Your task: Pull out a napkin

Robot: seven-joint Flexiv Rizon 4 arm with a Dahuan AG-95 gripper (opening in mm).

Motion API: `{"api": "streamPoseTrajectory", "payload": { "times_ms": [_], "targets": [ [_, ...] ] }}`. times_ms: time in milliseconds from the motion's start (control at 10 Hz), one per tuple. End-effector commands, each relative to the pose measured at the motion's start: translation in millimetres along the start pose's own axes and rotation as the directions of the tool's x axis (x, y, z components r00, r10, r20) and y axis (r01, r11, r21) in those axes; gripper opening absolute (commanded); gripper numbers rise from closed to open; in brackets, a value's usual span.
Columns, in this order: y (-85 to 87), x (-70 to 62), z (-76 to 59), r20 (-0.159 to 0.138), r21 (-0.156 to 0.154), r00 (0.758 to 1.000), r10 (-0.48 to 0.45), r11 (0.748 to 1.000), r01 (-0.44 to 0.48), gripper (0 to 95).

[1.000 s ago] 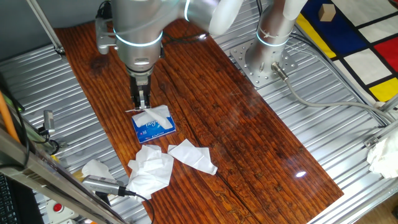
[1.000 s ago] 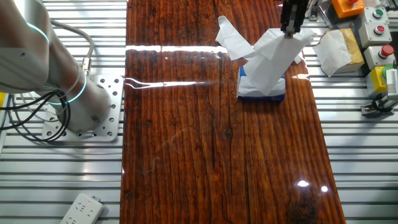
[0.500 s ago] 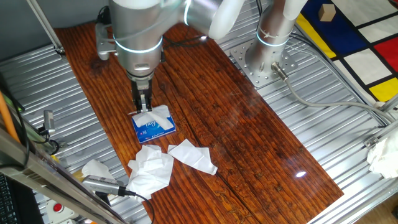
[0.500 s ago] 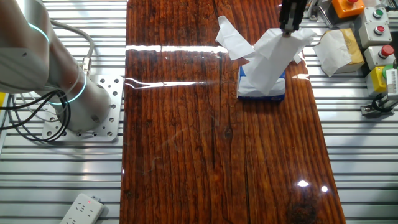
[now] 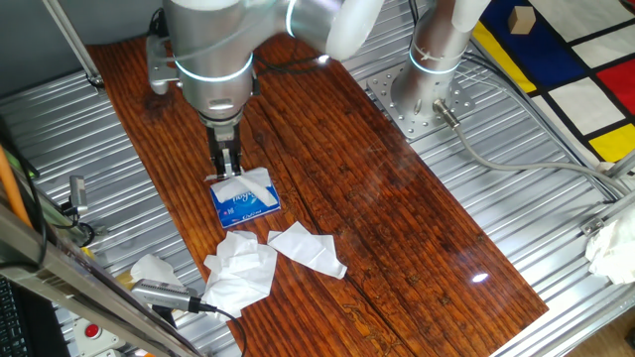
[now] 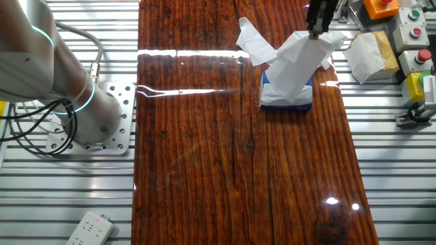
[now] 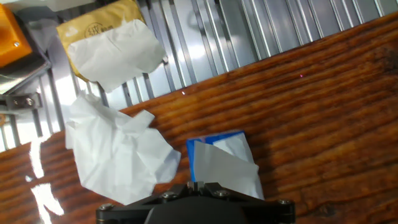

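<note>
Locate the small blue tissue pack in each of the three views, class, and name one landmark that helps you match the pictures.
One fixed view: the blue tissue pack lies left of centre on the wooden table, just below the pincer.
The other fixed view: upper right, the pack's blue edge shows under the lifted napkin.
Hand view: lower centre, partly covered by the napkin.
Shared landmark: the crumpled loose tissues beside the pack.

The arm point(image 5: 213, 45) is a thick silver-grey tube with white glossy sections and a thin glowing cyan ring near the wrist. Its round base point(image 6: 92, 119) sits beside the table point(image 6: 204, 170) on a perforated, bolted metal plate, with black cables looping off it. The pincer point(image 5: 227, 167) is narrow, black and two-fingered.
</note>
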State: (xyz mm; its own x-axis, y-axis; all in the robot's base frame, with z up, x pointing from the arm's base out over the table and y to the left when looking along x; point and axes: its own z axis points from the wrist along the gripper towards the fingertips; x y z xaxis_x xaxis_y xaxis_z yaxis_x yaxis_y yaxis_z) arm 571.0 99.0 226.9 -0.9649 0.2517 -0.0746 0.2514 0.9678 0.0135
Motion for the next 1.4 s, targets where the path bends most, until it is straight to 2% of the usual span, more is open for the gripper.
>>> {"api": "streamPoseTrajectory", "payload": {
  "times_ms": [100,700,1000,1200,1400],
  "targets": [
    [-9.3,5.6,-1.8,-0.001,-0.009,1.000,-0.008,1.000,0.008,0.0],
    [-11.2,6.7,-3.0,-0.045,-0.005,0.997,-0.059,0.998,0.059,0.0],
    [-12.2,7.0,-2.6,-0.047,-0.003,0.998,-0.049,0.999,0.049,0.0],
    [-13.0,7.2,-2.4,-0.035,-0.004,0.998,-0.045,0.999,0.045,0.0],
    [-13.0,7.2,-2.4,-0.041,-0.010,0.999,-0.028,1.000,0.028,0.0]
  ]
}}
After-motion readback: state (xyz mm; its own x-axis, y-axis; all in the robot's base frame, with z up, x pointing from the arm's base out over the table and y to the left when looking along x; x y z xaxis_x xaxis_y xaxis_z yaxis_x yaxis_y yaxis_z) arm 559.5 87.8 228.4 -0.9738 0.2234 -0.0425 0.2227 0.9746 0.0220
